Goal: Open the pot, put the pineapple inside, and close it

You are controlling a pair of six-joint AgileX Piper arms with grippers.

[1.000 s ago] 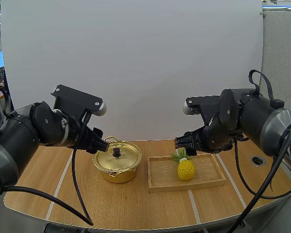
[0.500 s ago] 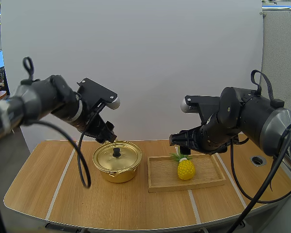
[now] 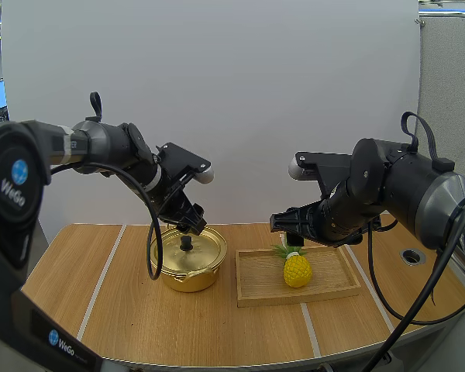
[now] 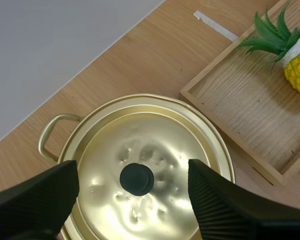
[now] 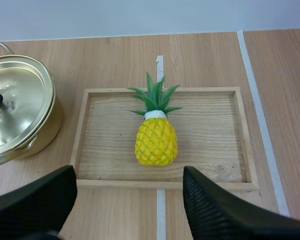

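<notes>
A gold pot (image 3: 187,260) stands on the table with its lid (image 4: 145,170) on; the lid has a black knob (image 4: 136,178). My left gripper (image 3: 192,226) hangs just above the knob (image 3: 186,243), open, its fingers (image 4: 35,197) standing wide to either side of the knob. A yellow pineapple (image 3: 297,268) with a green crown lies on the wooden tray (image 3: 256,291) to the right of the pot. My right gripper (image 3: 283,226) hovers above the pineapple (image 5: 156,138), open, fingers (image 5: 217,207) apart and holding nothing.
The tray (image 5: 212,132) sits close beside the pot (image 5: 15,120). White tape lines (image 3: 101,283) cross the wooden table. A round hole (image 3: 412,256) lies near the table's right edge. Bare table stretches in front of the pot and tray.
My left arm has swung in from the left to a spot over the pot's lid knob. My right gripper has shifted slightly left above the pineapple.
</notes>
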